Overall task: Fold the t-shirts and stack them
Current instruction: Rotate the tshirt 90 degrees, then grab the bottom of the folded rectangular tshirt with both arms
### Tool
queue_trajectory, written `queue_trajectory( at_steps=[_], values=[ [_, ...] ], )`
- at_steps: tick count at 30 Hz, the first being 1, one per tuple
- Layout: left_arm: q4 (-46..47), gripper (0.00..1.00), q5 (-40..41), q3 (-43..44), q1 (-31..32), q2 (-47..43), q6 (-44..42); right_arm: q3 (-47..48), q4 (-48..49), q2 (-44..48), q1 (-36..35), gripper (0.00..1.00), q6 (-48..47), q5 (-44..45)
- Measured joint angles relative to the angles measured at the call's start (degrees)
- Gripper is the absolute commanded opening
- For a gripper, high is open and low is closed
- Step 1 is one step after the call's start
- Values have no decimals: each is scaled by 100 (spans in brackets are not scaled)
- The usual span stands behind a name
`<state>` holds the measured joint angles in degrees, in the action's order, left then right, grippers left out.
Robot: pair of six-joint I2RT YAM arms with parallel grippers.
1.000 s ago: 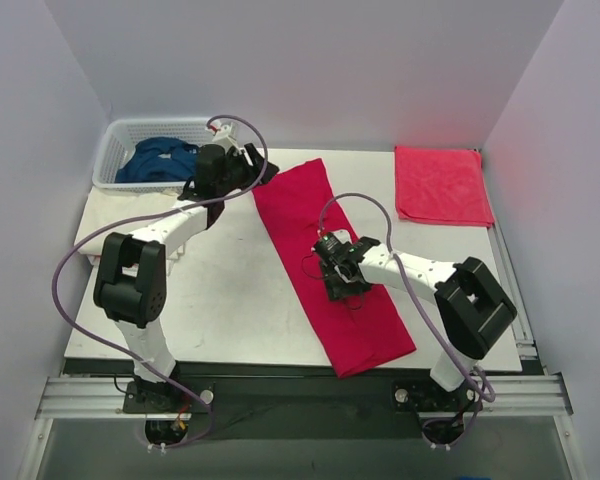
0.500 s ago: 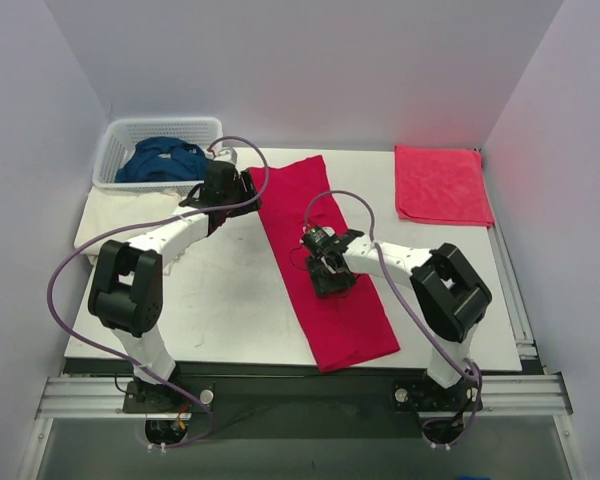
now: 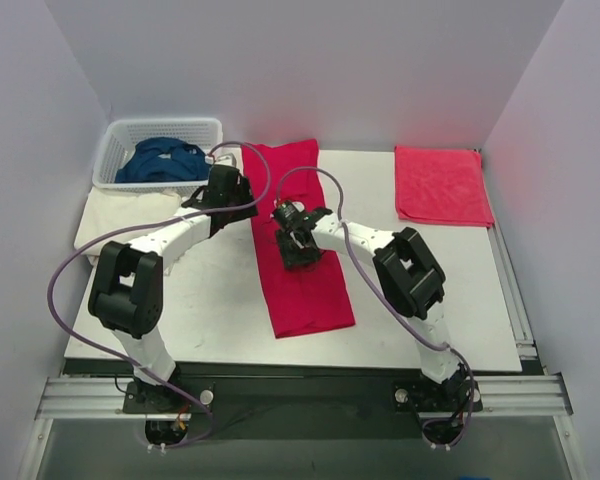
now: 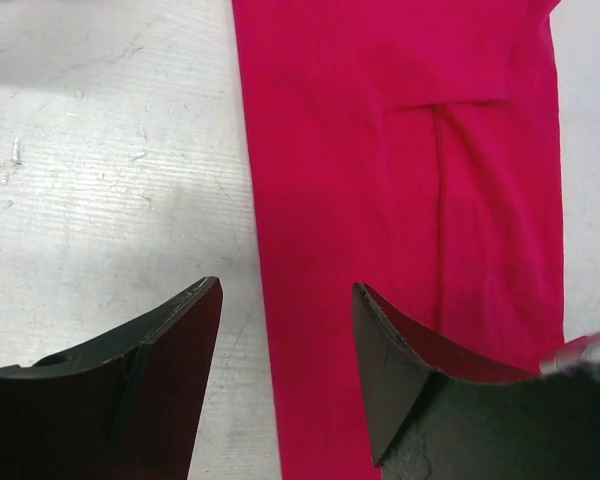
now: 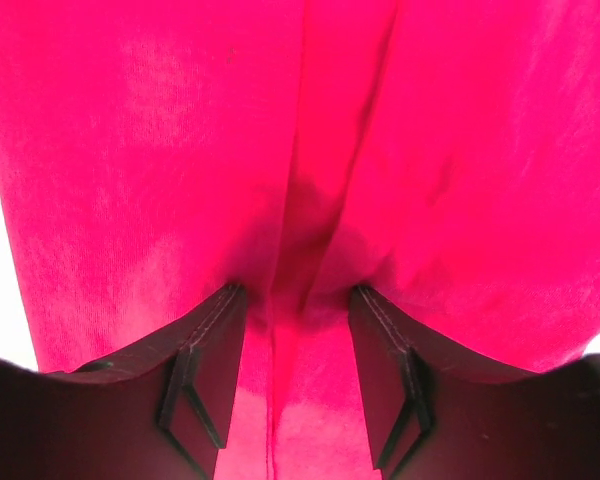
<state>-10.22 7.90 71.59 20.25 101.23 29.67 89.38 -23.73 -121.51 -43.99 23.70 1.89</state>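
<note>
A large crimson red t-shirt (image 3: 315, 300), folded into a long strip, lies down the middle of the table. My right gripper (image 3: 300, 250) sits on its middle. In the right wrist view (image 5: 292, 295) the fingers (image 5: 205, 340) are apart, pressing on the red cloth (image 5: 130, 150). My left gripper (image 3: 235, 200) hangs open and empty over the strip's left edge near its far end. In the left wrist view (image 4: 287, 300) one finger is over bare table and the other over the red cloth (image 4: 380, 150). A dark blue t-shirt (image 3: 160, 160) lies in the basket. A cream-white t-shirt (image 3: 105, 215) lies at the left edge.
A white lattice basket (image 3: 115, 135) stands at the back left corner. A lighter red folded cloth (image 3: 440, 185) lies flat at the back right. Walls close in the table on three sides.
My right gripper has moved left and away from me, dragging the red strip with it. The strip now lies nearly straight. The left gripper has shifted only slightly.
</note>
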Motion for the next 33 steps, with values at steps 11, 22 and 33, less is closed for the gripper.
queue_trajectory(
  at_steps=[11, 22, 33],
  values=[
    [-149, 65, 557, -573, 144, -743, 348, -68, 293, 400, 122, 42, -199, 636],
    [-114, 66, 337, -2846, 1408, -2516, 1381, -2723, 310, 4046, 481, 45, 254, 1165],
    [221, 66, 267, -4205, 2463, -3053, 2815, -4697, 553, 4739, 531, 45, 570, 870]
  ],
)
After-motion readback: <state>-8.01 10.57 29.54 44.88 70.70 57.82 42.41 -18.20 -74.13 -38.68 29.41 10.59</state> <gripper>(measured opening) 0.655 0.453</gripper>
